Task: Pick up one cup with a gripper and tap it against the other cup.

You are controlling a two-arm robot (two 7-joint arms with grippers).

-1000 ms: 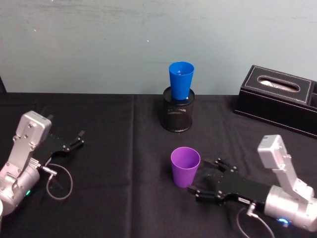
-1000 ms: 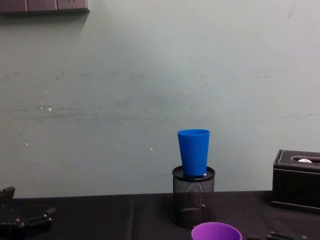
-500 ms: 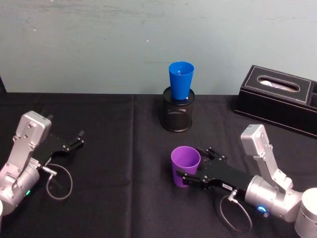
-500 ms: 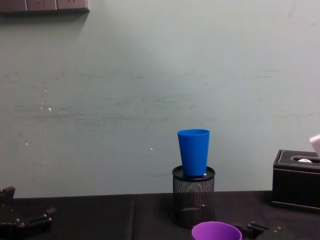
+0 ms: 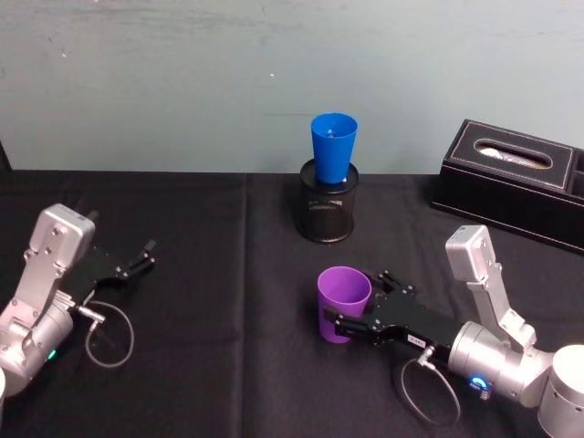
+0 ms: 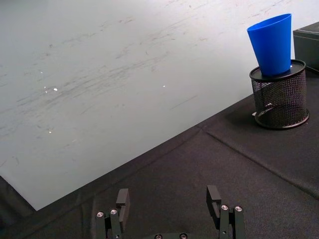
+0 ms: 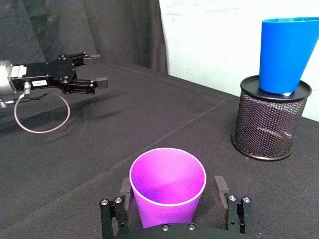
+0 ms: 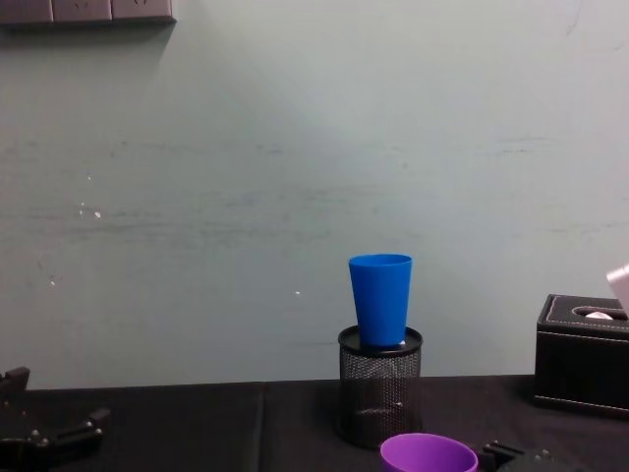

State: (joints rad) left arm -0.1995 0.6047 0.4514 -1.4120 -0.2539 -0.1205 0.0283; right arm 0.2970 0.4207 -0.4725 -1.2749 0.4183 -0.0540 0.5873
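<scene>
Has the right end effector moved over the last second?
Yes: the right end effector slid left, closer to the mesh holder, now straddling the purple cup.

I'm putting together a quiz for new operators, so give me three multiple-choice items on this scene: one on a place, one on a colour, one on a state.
1. Where does the blue cup sit?
A. flat on the floor
B. on top of the black mesh pen holder
C. on a plate

2. What colour is the cup between the right gripper's fingers?
A. blue
B. green
C. purple

3. How does the purple cup stand?
A. upright, mouth up
B. on its side
C. upside down

Answers:
1 B: its base stands on the holder's flat top.
2 C: the right wrist view shows the purple cup between the open fingers.
3 A: its open rim faces up.

The left gripper rests open, far off to the left.
</scene>
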